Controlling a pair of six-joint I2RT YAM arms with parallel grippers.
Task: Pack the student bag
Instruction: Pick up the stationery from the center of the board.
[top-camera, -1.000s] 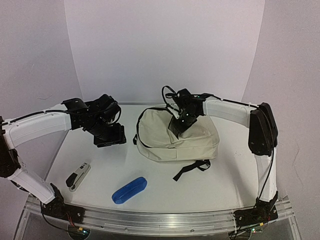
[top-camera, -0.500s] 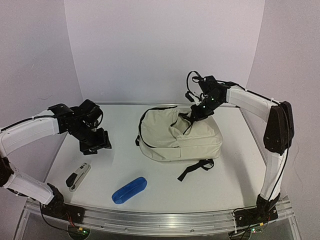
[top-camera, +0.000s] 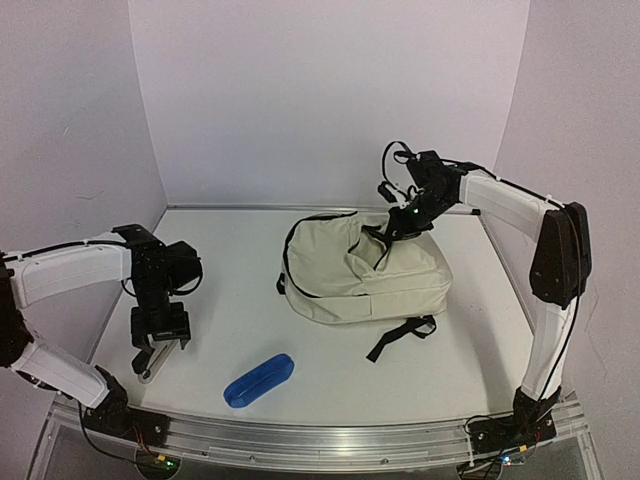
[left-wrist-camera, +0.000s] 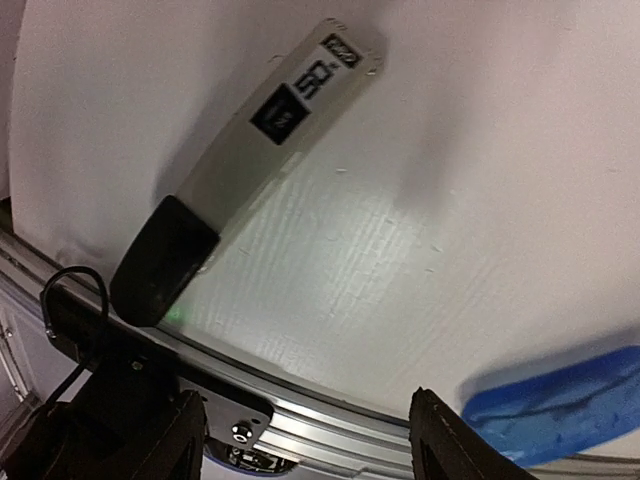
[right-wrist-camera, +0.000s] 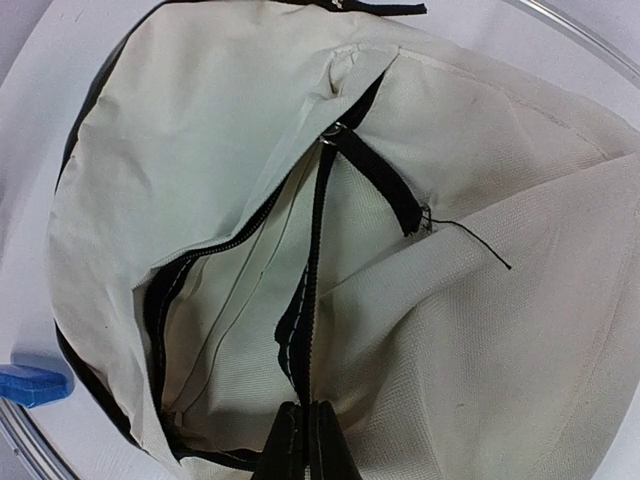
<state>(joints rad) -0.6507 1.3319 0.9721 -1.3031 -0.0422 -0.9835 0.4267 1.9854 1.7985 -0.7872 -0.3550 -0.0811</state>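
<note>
The student bag (top-camera: 350, 278) lies on the table (top-camera: 240, 320), zip partly open. The right gripper (right-wrist-camera: 305, 440) pinches its zip edge tight. The left gripper (top-camera: 160, 332) hangs wide open over the stapler (left-wrist-camera: 250, 150).

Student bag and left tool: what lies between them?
Nothing: in the top external view, bare white table separates the left tool from the student bag; the blue case lies off that line.
</note>
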